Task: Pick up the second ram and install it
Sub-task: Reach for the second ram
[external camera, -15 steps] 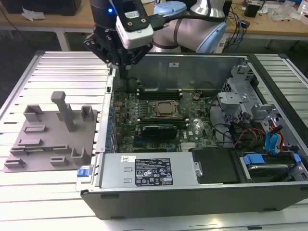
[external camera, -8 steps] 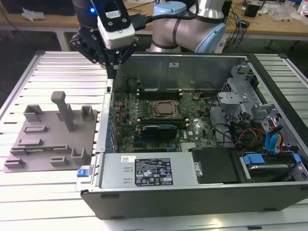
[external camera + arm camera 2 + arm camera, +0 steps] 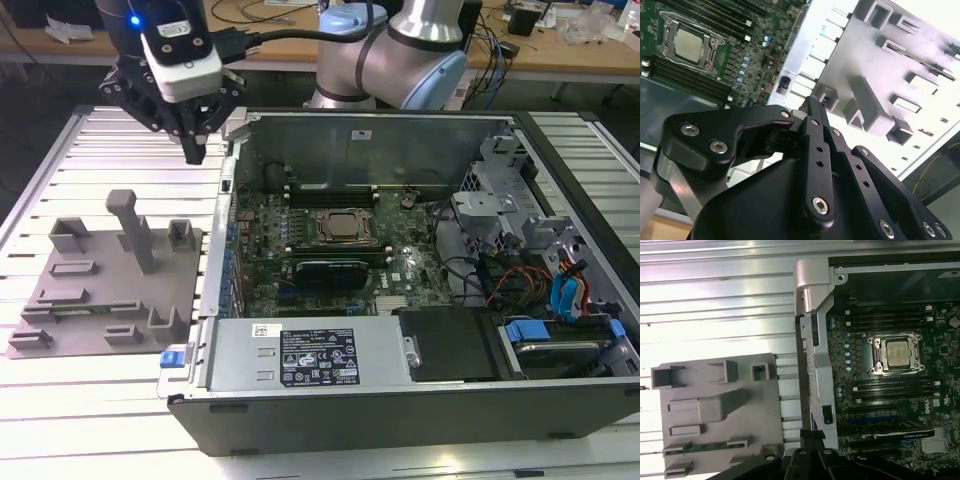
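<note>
My end effector (image 3: 195,150) is closed w/ nothing in it, hanging betw. gray fixture (image 3: 100,290) & PC case (image 3: 400,390). Second ram (image 3: 705,446) sits in the fixture; prob. light, stiff, fragile, so pinch mid-length by the board edges, not the chips.

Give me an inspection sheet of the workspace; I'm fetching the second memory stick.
Surface: slatted metal table, carrying a grey tray and an open computer case.
Job's things: green memory stick lies in the tray.
Clutter: nothing seen.
Grippers: gripper hangs above the table between tray and case, fingers shut, holding nothing.
Cables: red, blue and black cables bunched inside the case.
Surroundings: wooden bench behind the table.
</note>
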Tool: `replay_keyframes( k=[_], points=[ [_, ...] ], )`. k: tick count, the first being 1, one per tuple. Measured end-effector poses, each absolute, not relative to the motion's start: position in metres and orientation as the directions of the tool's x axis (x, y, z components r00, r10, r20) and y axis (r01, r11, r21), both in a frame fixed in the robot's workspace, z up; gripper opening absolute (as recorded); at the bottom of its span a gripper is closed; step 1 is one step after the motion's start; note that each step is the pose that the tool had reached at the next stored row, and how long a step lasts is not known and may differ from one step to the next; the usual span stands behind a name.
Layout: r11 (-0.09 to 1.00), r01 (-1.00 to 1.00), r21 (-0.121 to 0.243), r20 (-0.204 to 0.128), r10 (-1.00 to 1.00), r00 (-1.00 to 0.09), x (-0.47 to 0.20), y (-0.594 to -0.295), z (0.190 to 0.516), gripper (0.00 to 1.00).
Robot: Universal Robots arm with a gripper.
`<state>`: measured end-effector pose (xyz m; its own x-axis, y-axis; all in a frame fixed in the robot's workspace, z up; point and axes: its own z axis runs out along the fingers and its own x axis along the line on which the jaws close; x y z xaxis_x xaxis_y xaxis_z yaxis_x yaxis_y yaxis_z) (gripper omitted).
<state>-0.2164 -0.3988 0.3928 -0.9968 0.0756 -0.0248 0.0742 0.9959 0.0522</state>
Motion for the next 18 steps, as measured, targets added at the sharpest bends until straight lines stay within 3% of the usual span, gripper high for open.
replay_keyframes(
  k=[18],
  points=[
    [0.996, 0.074, 0.052, -0.025, 0.076, -0.997, -0.281, -0.398, 0.391, 0.08]
  ],
)
